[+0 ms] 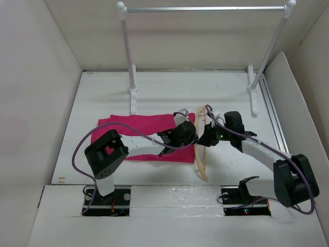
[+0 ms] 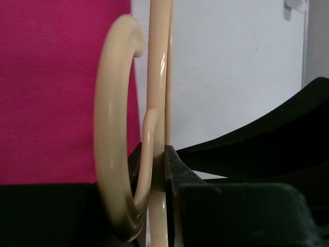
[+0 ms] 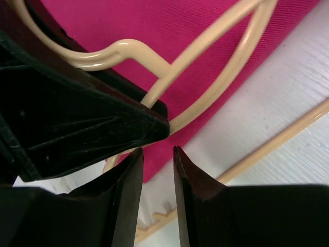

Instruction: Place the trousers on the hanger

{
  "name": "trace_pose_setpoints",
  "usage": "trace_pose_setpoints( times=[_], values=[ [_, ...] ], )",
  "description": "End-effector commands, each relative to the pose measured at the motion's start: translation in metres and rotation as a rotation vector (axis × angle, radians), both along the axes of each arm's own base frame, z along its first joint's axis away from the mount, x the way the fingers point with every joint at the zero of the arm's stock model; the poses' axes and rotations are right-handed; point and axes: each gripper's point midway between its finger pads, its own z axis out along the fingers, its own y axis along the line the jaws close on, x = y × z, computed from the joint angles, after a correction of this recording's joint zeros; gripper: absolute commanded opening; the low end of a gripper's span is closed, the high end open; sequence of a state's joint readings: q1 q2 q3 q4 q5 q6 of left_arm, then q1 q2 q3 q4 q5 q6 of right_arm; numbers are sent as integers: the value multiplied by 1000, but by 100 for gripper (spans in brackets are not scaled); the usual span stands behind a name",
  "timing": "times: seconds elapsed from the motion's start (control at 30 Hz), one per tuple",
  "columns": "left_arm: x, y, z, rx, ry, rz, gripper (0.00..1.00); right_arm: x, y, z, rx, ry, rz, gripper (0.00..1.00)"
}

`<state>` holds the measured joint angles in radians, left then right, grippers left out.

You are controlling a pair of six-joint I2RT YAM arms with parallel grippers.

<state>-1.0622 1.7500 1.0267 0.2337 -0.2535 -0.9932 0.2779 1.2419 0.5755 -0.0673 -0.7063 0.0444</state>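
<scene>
The magenta-pink trousers [image 1: 146,128] lie folded flat on the white table, left of centre. The light-tan hanger [image 1: 201,154] stands at their right edge. My left gripper [image 1: 186,133] reaches over the trousers and is shut on a thin bar of the hanger [image 2: 157,103]; in the left wrist view the jaws [image 2: 157,154] pinch that bar, with the trousers [image 2: 51,87] behind. My right gripper [image 1: 208,138] is just right of the hanger; in the right wrist view [image 3: 158,152] its jaws stand slightly apart and empty, over the trousers' edge [image 3: 169,25] and the hanger [image 3: 216,36].
A white-and-silver rail frame [image 1: 205,9] stands at the back on two white posts. White walls enclose the table on the left, back and right. A slanted white panel [image 1: 293,103] leans along the right side.
</scene>
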Motion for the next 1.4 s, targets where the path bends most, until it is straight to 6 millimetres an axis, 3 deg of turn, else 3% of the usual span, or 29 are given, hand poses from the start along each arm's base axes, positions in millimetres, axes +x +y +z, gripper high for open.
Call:
trace_pose_setpoints(
  times=[0.0,0.3,0.57,0.6,0.67,0.7,0.77,0.8,0.93,1.0,1.03,1.07,1.17,1.37],
  values=[
    [1,11,13,-10,-27,40,0,30,20,7,49,-100,-79,37],
    [4,21,2,18,-12,46,0,46,12,-32,-32,-47,-211,41],
    [5,28,-14,53,14,38,0,35,35,-54,-58,24,-165,51],
    [5,30,-16,58,15,39,0,29,40,-58,-59,38,-150,48],
    [4,32,-19,65,18,42,0,26,43,-60,-43,54,-155,31],
    [3,34,-21,76,18,41,0,20,46,-63,-37,70,-147,12],
    [2,38,-23,90,16,42,0,19,49,-58,-6,69,-148,0],
    [2,40,-24,98,11,36,0,20,47,-54,8,67,-147,0],
    [-1,46,-29,124,11,8,0,34,29,-32,40,38,-189,0],
    [-4,52,-34,150,19,8,0,52,16,-9,53,-12,-224,0],
    [-4,56,-34,160,15,9,0,52,8,-10,15,1,-223,0],
    [-5,59,-36,169,14,12,0,66,0,3,12,-29,-247,0],
    [-5,69,-34,206,-9,13,0,71,-20,13,-22,-44,-270,0],
    [5,97,-40,285,-14,53,0,84,-81,21,-52,-37,-371,0]
  ],
)
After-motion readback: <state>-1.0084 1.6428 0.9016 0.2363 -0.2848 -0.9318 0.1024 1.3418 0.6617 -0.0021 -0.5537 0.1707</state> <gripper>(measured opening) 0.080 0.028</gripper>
